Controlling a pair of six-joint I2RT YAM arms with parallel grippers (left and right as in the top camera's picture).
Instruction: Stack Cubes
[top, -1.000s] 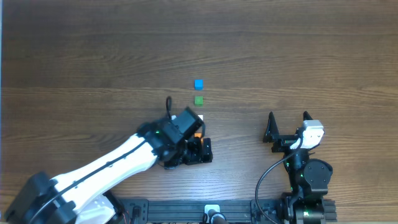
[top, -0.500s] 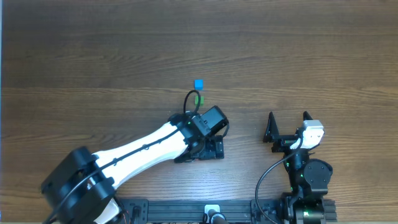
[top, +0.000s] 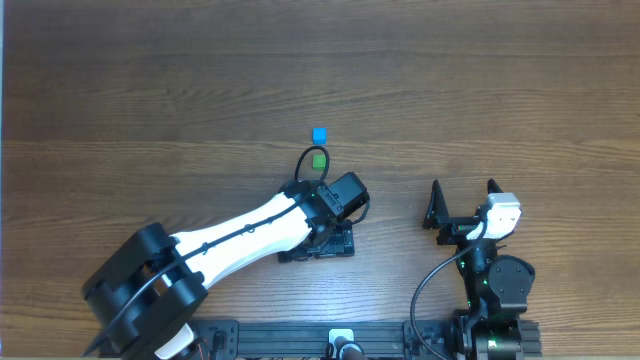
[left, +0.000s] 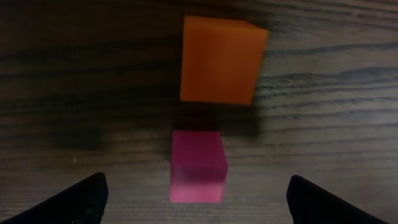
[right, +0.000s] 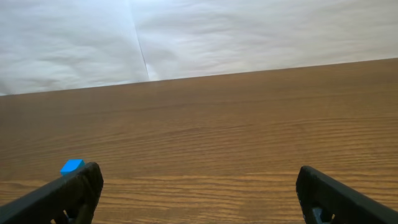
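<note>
The left pincer (left: 196, 198) is held wide over the pink cube (left: 198, 165) at lower centre, the orange cube (left: 221, 59) just above it. A grasp seems pending: descent and closure are called for.

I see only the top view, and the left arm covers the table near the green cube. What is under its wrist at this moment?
Observer: A pink cube lies on the table, in line between the jaws of the left gripper.
Operator: Do the jaws hold it?
Observer: No. They stand wide apart, one on each side, and touch nothing.
Operator: Is any other cube there?
Observer: Yes, an orange cube just beyond the pink one, with a dark gap between them.
</note>
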